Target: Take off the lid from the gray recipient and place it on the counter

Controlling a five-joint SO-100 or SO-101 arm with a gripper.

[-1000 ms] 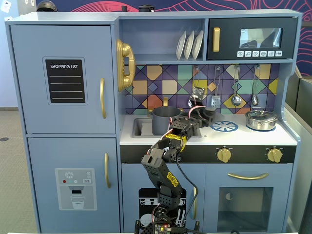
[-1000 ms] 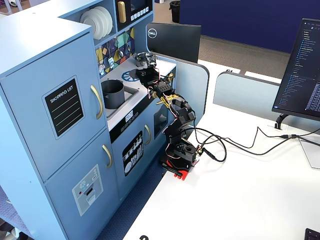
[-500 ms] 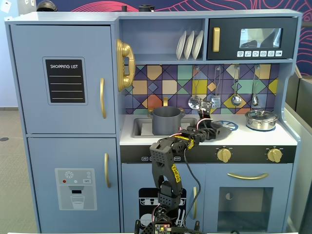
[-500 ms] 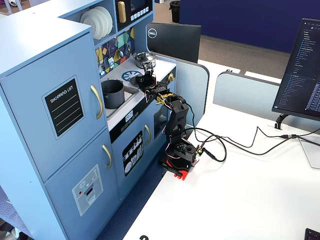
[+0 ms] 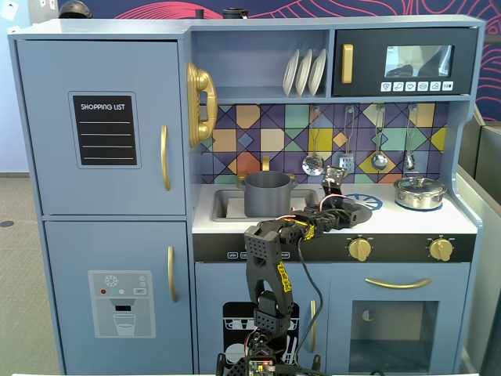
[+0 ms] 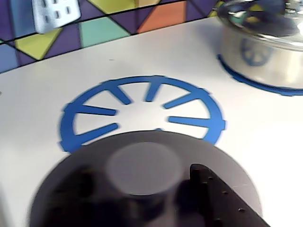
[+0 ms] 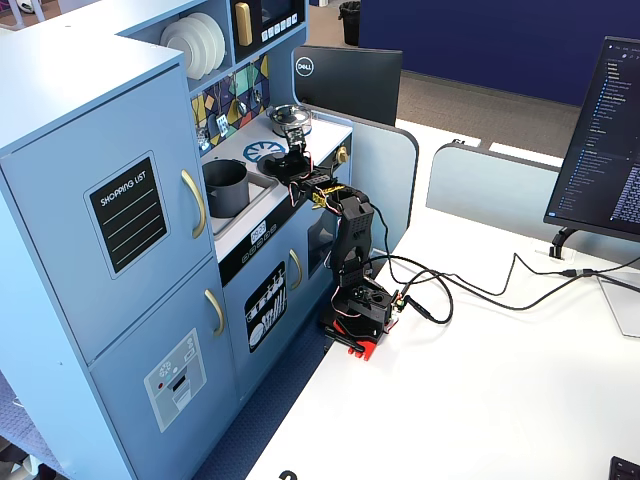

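Note:
The dark gray lid [image 6: 94, 163] fills the bottom of the wrist view, its round knob between my jaws. My gripper [image 6: 142, 189] is open around the knob, and the lid rests on the white counter [image 6: 38, 94], at the near edge of the blue burner print [image 6: 142, 101]. In a fixed view the gripper [image 5: 338, 205] and lid [image 5: 358, 213] are right of the gray recipient [image 5: 268, 194]. The recipient stands open in the sink. It also shows in the other fixed view [image 7: 226, 187], with the gripper [image 7: 290, 165] beside it.
A shiny silver pot [image 6: 265, 52] with its own lid stands on the second burner at the far right, also seen in a fixed view [image 5: 419, 192]. Utensils hang on the tiled backsplash [image 5: 344, 133] behind. The sink [image 5: 227, 205] lies left of the burner.

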